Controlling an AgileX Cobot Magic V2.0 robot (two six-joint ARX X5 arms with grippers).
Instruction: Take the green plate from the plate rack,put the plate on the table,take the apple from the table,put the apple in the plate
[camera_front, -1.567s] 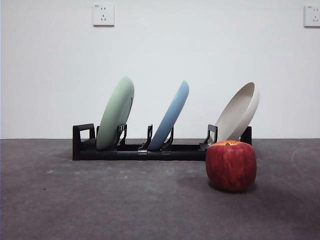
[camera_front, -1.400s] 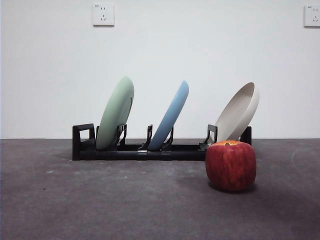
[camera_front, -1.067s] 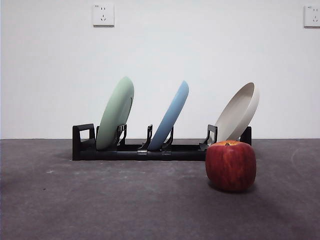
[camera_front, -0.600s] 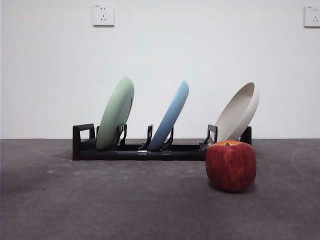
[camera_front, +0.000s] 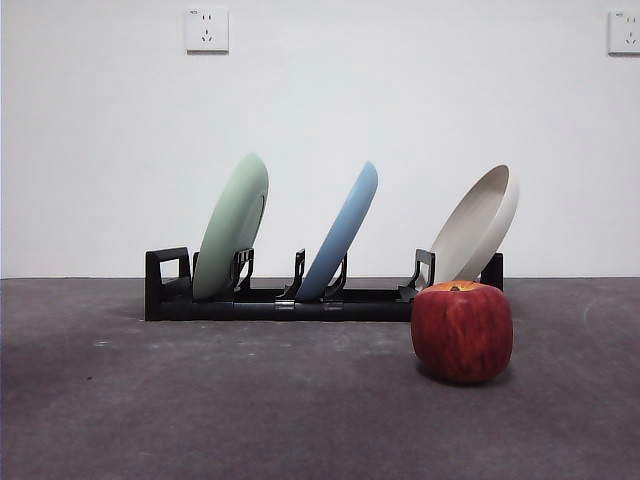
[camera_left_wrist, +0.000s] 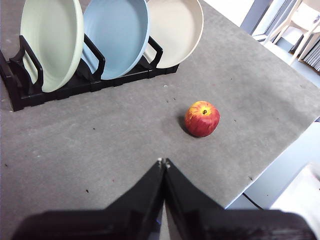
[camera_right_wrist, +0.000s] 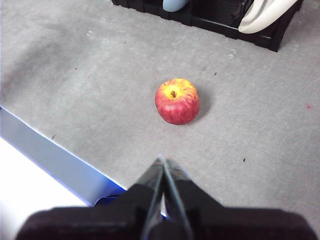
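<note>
The green plate (camera_front: 233, 226) leans upright in the end slot of the black plate rack (camera_front: 270, 303), by its looped end; the left wrist view shows the green plate (camera_left_wrist: 52, 41) in the rack (camera_left_wrist: 30, 92) too. The red apple (camera_front: 461, 330) rests on the dark grey table (camera_front: 250, 400) in front of the rack's other end, seen also as the apple (camera_left_wrist: 202, 118) and the apple (camera_right_wrist: 177, 101). My left gripper (camera_left_wrist: 163, 162) is shut and hangs high above the table, well short of the rack. My right gripper (camera_right_wrist: 162, 159) is shut, high above the table near the apple. Neither holds anything.
A light blue plate (camera_front: 342, 232) stands in the rack's middle slot and a beige-white plate (camera_front: 478, 225) in the far one, behind the apple. The table's edge (camera_right_wrist: 60, 150) lies close below my right gripper. Two wall sockets (camera_front: 206, 30) sit on the white wall.
</note>
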